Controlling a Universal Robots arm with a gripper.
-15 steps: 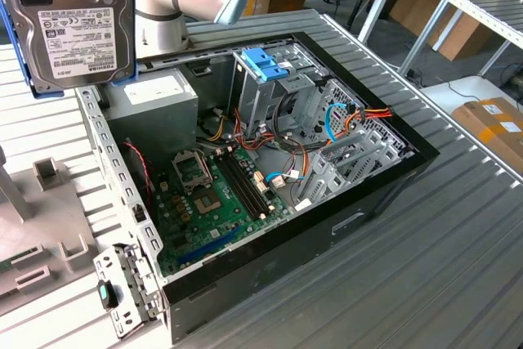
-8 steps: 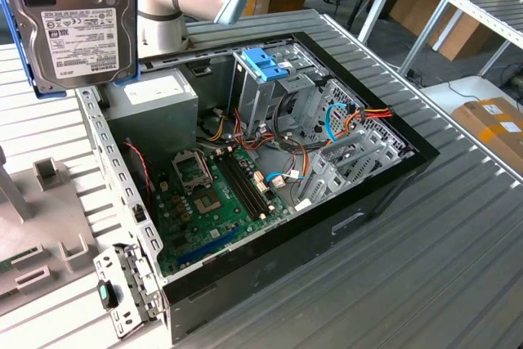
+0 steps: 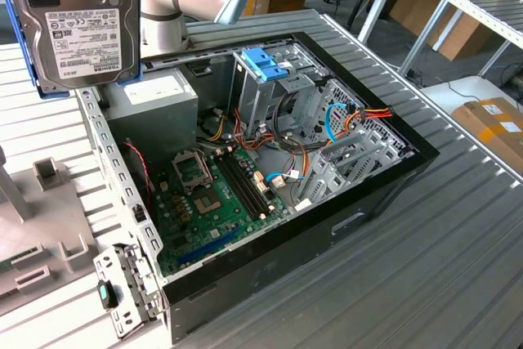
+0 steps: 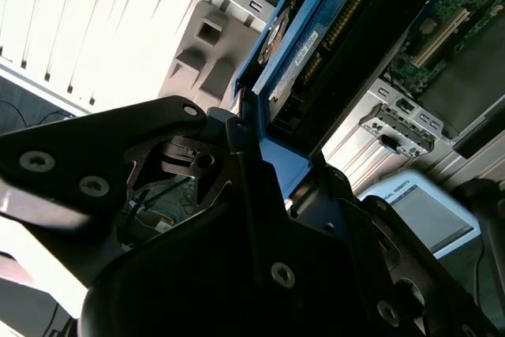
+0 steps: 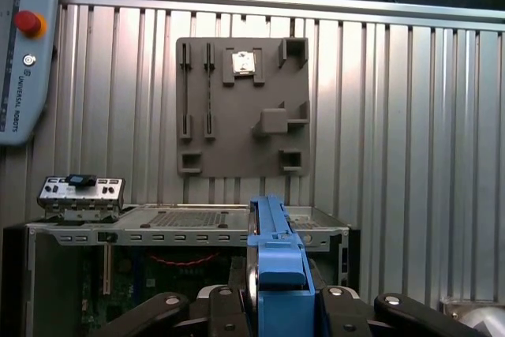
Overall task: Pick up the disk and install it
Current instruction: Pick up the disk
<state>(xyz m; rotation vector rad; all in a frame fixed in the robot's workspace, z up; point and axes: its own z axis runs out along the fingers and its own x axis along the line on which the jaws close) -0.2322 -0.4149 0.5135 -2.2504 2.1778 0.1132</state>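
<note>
Exterior view: the disk (image 3: 78,22) hangs in the air at the exterior view's upper left, clear of the ribbed table (image 3: 458,284) and off to one side of the open computer case (image 3: 392,161). Grey metal body, white label facing the camera, light-blue carrier frame along the edges.

First wrist view: the claw (image 5: 276,305) is clamped on the disk, which is seen edge-on. Black fingers (image 5: 233,309) press the blue frame from both flanks. This probably leaves the leading end free for sliding into the drive cage (image 3: 253,100).
</note>
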